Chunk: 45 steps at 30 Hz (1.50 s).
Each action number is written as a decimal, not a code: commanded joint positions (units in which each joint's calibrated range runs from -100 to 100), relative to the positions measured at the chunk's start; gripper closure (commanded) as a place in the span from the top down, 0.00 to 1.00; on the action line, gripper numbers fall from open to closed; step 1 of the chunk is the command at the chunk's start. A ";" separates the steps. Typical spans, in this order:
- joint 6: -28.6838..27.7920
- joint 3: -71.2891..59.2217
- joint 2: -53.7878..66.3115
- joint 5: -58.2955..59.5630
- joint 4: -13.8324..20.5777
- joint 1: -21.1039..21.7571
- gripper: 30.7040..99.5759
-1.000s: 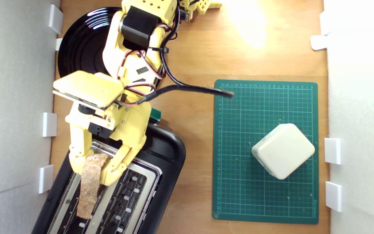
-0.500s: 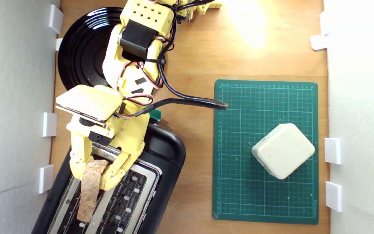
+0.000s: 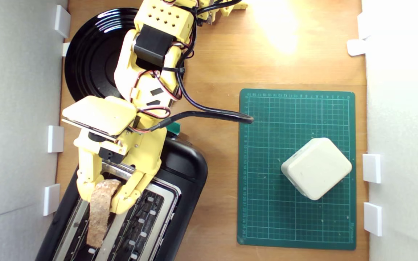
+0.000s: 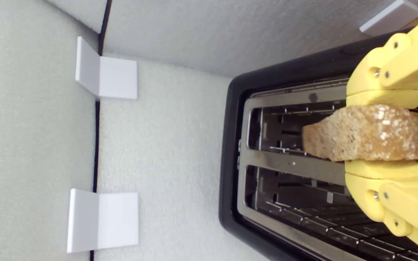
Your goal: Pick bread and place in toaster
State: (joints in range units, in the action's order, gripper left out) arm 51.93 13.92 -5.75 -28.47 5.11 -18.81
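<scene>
The bread [image 3: 99, 214] [image 4: 365, 134], seen crust-side on, is pinched between the two yellow fingers of my gripper [image 3: 102, 194] [image 4: 385, 134], which is shut on it. It hangs over the slot nearer the exterior view's left of the black toaster [image 3: 185, 166] [image 4: 230, 152], its far end dipping toward that slot's opening. The toaster's silver top and both slots show in the wrist view. Its green lever knob [image 3: 174, 127] peeks out beside my wrist.
A round black plate [image 3: 89, 54] lies behind the arm. A green cutting mat [image 3: 296, 108] on the exterior view's right carries a cream rounded block [image 3: 316, 168]. White foam walls with white brackets [image 4: 103, 78] close in beside the toaster. A black cable [image 3: 209, 115] trails onto the mat.
The gripper and bread have moved slightly forward along the toaster slot over the last second, with the arm leaning further in. The grip on the bread has not changed.
</scene>
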 commanded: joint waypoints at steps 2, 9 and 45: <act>0.31 3.38 1.68 2.19 0.06 -0.53 0.70; 0.31 3.47 3.59 2.28 0.42 -0.69 0.70; -10.36 1.02 27.72 -6.51 0.42 2.37 0.70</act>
State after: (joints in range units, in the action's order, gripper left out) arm 42.77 13.92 17.35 -31.10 5.20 -18.35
